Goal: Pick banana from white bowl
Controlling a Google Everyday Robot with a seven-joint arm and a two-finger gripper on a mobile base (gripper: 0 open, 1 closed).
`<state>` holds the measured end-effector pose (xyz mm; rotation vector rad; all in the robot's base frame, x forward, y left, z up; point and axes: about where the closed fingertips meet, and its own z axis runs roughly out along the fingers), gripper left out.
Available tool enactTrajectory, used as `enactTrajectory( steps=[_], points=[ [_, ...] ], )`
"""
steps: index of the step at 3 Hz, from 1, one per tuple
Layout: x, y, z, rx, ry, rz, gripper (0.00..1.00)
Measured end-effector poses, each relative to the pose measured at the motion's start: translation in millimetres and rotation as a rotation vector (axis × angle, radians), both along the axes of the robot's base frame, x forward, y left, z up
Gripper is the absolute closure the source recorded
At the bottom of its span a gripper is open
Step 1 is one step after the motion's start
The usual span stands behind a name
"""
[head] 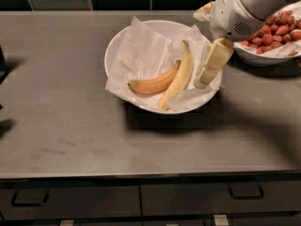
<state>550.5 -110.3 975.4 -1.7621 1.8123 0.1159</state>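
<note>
Pale yellow banana [179, 76] lies just beside my end effector [203, 80], toward the middle of the white bowl [107, 55], lengths roughly parallel; my gripper is open.

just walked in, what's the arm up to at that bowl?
The arm's gripper hovers over the right edge of the white bowl, just right of the banana, and carries nothing. The banana lies on the crinkled paper, with a shorter orange-yellow banana meeting its left side. Nothing is picked yet. A bowl of strawberries sits behind, at the right of the counter.
</note>
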Motion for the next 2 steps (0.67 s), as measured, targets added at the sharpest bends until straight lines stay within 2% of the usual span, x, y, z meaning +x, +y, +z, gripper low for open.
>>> enactTrajectory(
  steps=[1,2],
  points=[
    [0.2,0.0,0.2,0.000,-0.001,0.000,0.19],
    [2.2,0.7,2.4,-0.001,-0.011,0.000,0.23]
  ],
)
